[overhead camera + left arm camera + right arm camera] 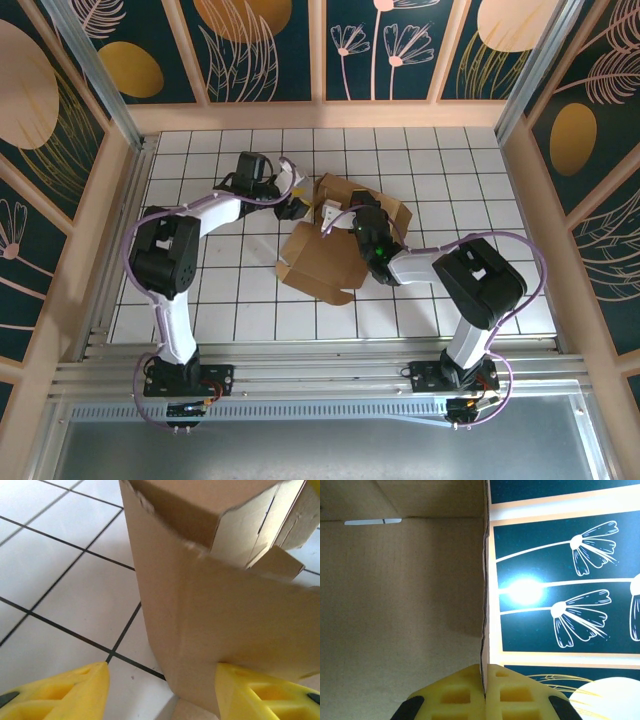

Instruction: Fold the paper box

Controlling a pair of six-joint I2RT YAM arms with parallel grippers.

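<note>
Paper box (322,262) lies near the middle of the white tiled table (480,170), between the two arms. It is half folded: one brown panel rests flat on the tiles toward the near side, and other flaps stand up behind it, toward the far side.

The right gripper (331,222) holds one of the raised flaps. In the right wrist view its yellow fingers (455,692) are pressed together, with the thin edge of the cardboard (405,605) clamped between them. The sheet stands on edge there, and behind it is the dark wall with white flowers (570,605).

The left gripper (296,206) is at the left side of the paper box, close to the raised part. In the left wrist view its yellow fingers (65,690) are wide apart. A lower corner of the cardboard (215,615) comes down between them, just beside the right finger. I cannot tell if it touches that finger.
</note>
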